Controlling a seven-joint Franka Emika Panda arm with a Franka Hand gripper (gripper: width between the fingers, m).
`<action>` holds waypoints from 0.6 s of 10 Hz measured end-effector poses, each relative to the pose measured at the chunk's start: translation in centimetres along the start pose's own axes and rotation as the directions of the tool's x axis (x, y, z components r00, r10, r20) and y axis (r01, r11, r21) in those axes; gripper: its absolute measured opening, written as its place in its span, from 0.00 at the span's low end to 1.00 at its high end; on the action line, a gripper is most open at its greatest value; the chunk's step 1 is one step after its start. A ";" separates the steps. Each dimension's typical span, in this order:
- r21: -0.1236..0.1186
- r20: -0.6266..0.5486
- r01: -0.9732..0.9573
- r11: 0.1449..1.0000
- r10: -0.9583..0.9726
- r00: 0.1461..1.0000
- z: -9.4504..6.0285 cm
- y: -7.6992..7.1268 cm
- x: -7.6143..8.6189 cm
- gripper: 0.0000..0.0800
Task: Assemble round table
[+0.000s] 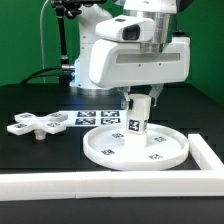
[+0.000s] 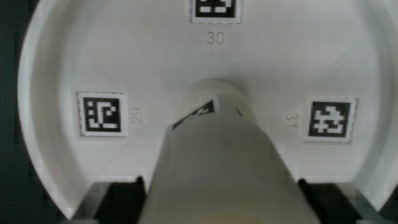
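Note:
The large rimmed round disc (image 1: 135,146) lies flat on the black table at the exterior view's centre right. The short cylindrical post (image 1: 137,115) stands upright on the disc's middle. My gripper (image 1: 139,103) is shut on the post's upper part, straight above the disc. In the wrist view the post (image 2: 217,150) runs from between my fingers down to the disc's centre, and the disc (image 2: 214,60) with its tags fills the picture. The small cross-shaped piece (image 1: 36,124) lies on the table at the exterior view's left, apart from the disc.
The marker board (image 1: 88,117) lies behind the disc. A long white border rail (image 1: 120,182) runs along the table's front and up the exterior view's right side (image 1: 206,152), close to the disc.

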State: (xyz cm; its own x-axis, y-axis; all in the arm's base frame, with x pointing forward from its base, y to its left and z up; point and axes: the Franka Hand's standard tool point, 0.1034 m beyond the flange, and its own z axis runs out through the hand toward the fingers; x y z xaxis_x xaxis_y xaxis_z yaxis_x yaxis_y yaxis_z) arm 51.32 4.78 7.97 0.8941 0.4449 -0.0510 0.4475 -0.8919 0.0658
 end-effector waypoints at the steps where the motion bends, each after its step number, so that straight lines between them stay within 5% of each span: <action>1: 0.003 0.000 -0.084 0.996 0.084 0.996 0.0 0.0 0.0 0.51; 4: 0.013 0.000 -0.274 0.962 0.274 0.962 0.0 0.0 -0.1 0.51; 6: 0.057 0.016 -0.510 0.858 0.510 0.860 0.3 0.1 -0.3 0.51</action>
State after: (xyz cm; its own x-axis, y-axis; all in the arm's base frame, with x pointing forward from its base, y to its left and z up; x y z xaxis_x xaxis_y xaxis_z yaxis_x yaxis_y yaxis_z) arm 51.07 4.47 7.73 0.9969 -0.0735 -0.0266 -0.0728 -0.9970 0.0258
